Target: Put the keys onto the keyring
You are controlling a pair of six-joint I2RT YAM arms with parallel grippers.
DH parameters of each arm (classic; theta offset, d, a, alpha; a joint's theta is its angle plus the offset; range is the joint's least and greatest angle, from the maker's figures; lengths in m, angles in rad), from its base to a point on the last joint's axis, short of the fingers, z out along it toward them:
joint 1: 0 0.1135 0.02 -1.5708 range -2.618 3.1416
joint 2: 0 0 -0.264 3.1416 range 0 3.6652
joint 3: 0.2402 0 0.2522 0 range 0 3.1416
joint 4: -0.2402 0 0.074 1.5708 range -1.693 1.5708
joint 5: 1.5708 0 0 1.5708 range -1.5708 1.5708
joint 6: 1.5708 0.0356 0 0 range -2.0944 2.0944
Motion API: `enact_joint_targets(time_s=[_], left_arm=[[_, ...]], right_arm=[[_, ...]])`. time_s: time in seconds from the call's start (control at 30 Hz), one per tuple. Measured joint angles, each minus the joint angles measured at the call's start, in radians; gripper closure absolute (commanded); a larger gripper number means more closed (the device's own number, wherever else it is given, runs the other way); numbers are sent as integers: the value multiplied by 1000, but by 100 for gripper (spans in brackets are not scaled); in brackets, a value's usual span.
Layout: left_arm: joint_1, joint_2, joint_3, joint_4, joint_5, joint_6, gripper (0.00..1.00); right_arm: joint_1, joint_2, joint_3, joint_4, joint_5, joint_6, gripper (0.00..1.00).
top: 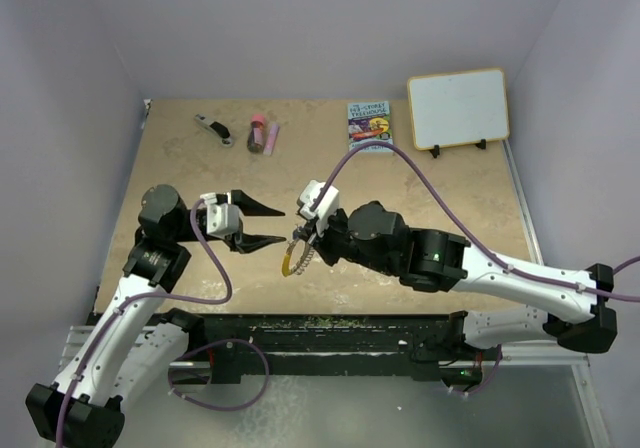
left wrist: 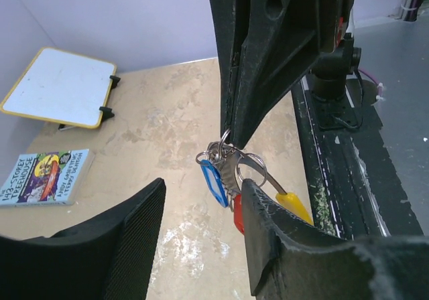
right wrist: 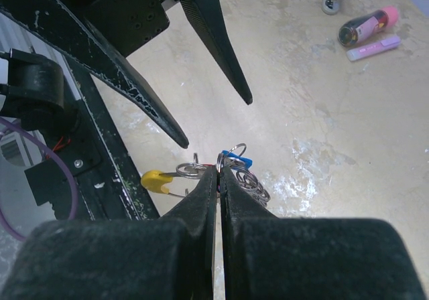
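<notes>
My right gripper (top: 300, 240) is shut on the keyring (right wrist: 251, 183) and holds it above the table; the pinch shows in the right wrist view (right wrist: 219, 169). The ring's silvery coils and yellow end (left wrist: 295, 206) hang below the fingers, and the yellow end also shows in the top view (top: 288, 263). The blue key (left wrist: 214, 183) and the red key (left wrist: 237, 214) hang in the same bunch; the red one is partly hidden behind my left finger. My left gripper (top: 268, 224) is open, its tips on either side of the bunch (left wrist: 204, 187), holding nothing.
At the back of the table lie a small book (top: 369, 126), a yellow-framed whiteboard (top: 458, 108), a dark red tube (top: 258, 133), a pink marker (top: 271, 136) and a black-and-silver tool (top: 213, 128). A black rail (top: 320, 328) runs along the near edge, just below the ring.
</notes>
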Motion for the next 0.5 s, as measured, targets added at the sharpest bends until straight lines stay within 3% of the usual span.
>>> enact_joint_targets(time_s=[0.5], left_arm=[[-1, 7, 2, 180, -3, -260, 13]], right_arm=[[0, -52, -76, 159, 30, -3, 100]])
